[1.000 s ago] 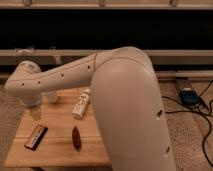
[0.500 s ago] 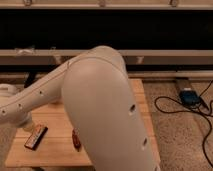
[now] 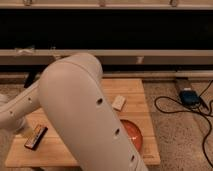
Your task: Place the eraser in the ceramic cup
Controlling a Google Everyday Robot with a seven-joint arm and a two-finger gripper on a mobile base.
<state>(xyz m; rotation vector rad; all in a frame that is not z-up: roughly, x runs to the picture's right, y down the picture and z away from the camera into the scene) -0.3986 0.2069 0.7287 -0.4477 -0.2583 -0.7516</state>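
The eraser (image 3: 36, 136), a flat dark bar with tan edges, lies near the front left of the wooden table (image 3: 131, 89). My gripper (image 3: 21, 129) is low at the far left, just left of the eraser and close above the tabletop. My big white arm (image 3: 85, 120) fills the middle of the view and hides much of the table. The ceramic cup is hidden or out of view.
A small white block (image 3: 119, 102) lies mid-table, right of the arm. An orange-red bowl (image 3: 132, 133) sits near the table's front right. A blue device (image 3: 189, 96) with black cables lies on the floor to the right. A dark wall ledge runs behind.
The arm has swung down and left, bringing the gripper low beside the eraser. The arm now covers the table's middle, hiding the white bottle and the reddish-brown thing.
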